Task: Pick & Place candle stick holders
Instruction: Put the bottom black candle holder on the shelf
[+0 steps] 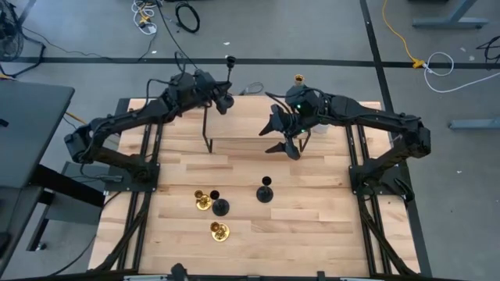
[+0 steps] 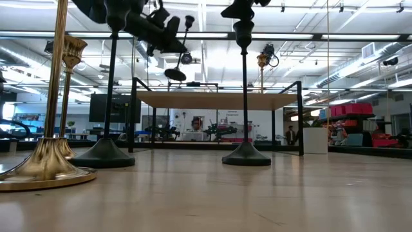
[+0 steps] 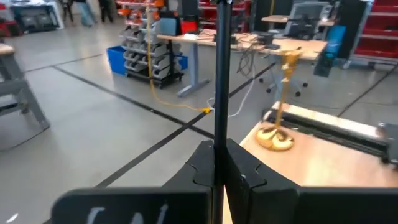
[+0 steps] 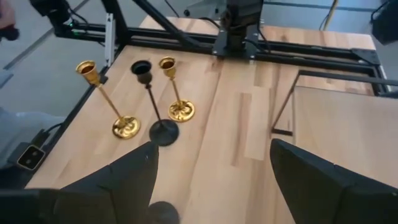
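My left gripper (image 1: 224, 100) — jaws clamped on stem of black holder (image 1: 230, 69), held above desk (image 1: 328, 226) far edge. My right gripper (image 1: 285, 134) over shelf (image 1: 242, 145), jaws wide, holding nothing. Gold holder (image 1: 298, 80) at far edge; two gold (image 1: 205, 200), two black (image 1: 265, 192) near front.

Left gripper (image 1: 224, 100) raised at the far edge, fingers (image 3: 205, 165) closed together; right gripper (image 1: 286, 134) hovering mid-surface, fingers (image 4: 134, 171) spread wide.

Four candle stick holders (image 1: 212, 208) stand on the table (image 1: 312, 226) before the raised shelf (image 1: 242, 144).
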You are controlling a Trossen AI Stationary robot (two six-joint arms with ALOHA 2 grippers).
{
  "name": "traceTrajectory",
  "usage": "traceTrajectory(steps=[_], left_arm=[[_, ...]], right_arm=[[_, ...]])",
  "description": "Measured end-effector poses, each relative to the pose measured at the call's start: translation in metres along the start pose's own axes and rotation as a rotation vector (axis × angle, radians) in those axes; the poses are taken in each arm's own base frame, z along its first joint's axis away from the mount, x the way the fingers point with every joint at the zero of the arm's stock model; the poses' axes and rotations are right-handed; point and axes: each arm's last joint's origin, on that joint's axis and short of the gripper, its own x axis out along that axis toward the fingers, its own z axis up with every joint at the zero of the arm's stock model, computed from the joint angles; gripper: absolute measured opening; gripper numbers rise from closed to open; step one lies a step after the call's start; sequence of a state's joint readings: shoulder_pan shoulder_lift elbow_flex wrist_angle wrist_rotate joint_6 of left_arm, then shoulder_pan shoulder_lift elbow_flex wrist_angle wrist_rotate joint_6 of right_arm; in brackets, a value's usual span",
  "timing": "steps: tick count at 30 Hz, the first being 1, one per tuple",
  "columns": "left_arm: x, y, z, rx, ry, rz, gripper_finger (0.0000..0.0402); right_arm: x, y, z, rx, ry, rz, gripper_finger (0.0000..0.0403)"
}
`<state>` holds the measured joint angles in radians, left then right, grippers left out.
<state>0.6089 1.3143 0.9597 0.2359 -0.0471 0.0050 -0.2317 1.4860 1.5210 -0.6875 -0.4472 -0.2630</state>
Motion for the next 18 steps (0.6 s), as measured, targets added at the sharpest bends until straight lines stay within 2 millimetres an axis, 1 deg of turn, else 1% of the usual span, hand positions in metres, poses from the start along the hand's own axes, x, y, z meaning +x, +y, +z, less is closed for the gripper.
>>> traceTrajectory(steps=[4, 7, 9, 13, 18], left_arm=[[-0.005, 0.009, -0.018, -0.031, -0.060, -0.003, 0.0014], [-0.010, 0.013, -0.022, -0.031, -0.147, -0.036, 0.0014], [-0.011, 0.015, -0.028, -0.025, -0.155, -0.052, 0.0014], [-0.013, 0.019, -0.038, -0.014, -0.129, -0.038, 0.0014], [-0.015, 0.029, -0.051, -0.015, -0.106, 0.007, 0.0014]], right_arm=[[-0.006, 0.009, -0.004, -0.011, -0.029, -0.043, 0.0304], [-0.015, 0.015, -0.010, -0.010, -0.096, -0.062, 0.0304], [-0.019, 0.019, -0.015, 0.002, -0.148, -0.073, 0.0304], [-0.023, 0.025, -0.034, 0.025, -0.200, -0.089, 0.0304], [-0.023, 0.031, -0.059, 0.064, -0.244, -0.097, 0.0304]])
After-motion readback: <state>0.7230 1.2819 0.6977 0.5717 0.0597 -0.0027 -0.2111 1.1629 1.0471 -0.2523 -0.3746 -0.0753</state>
